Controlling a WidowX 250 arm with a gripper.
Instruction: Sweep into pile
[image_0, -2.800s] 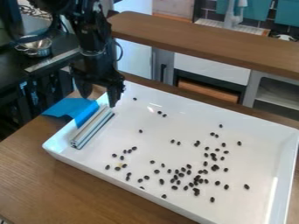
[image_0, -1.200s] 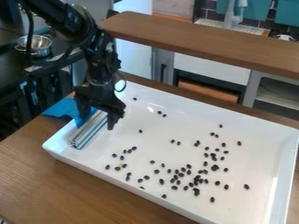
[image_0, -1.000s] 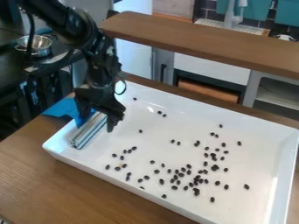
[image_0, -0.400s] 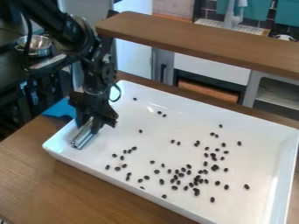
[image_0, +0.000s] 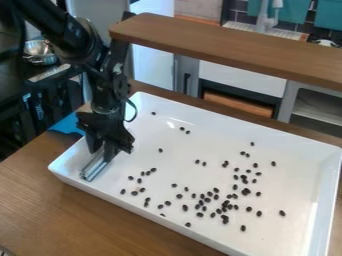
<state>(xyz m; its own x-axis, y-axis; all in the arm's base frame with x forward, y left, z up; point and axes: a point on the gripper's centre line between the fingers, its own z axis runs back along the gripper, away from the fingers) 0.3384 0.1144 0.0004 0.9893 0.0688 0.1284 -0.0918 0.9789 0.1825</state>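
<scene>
The black gripper (image_0: 102, 151) is low over the left side of the white tray (image_0: 207, 120). Its two fingers stand close against the long sides of a silver metal bar (image_0: 95, 167), shut on it. The bar's near end shows below them; the rest is hidden behind the gripper. Many small black beans (image_0: 202, 201) are scattered over the tray floor, densest towards the right of centre, with a few single ones near the back.
Blue material (image_0: 68, 124) lies at the tray's left edge, partly behind the gripper. A raised wooden shelf (image_0: 234, 47) runs behind the tray. A metal bowl (image_0: 40, 51) stands on the dark counter at the upper left.
The gripper has come down and towards the tray's near left, its fingers closing around the bar. The bar's near end has shifted slightly towards the near edge. The beans look unmoved.
</scene>
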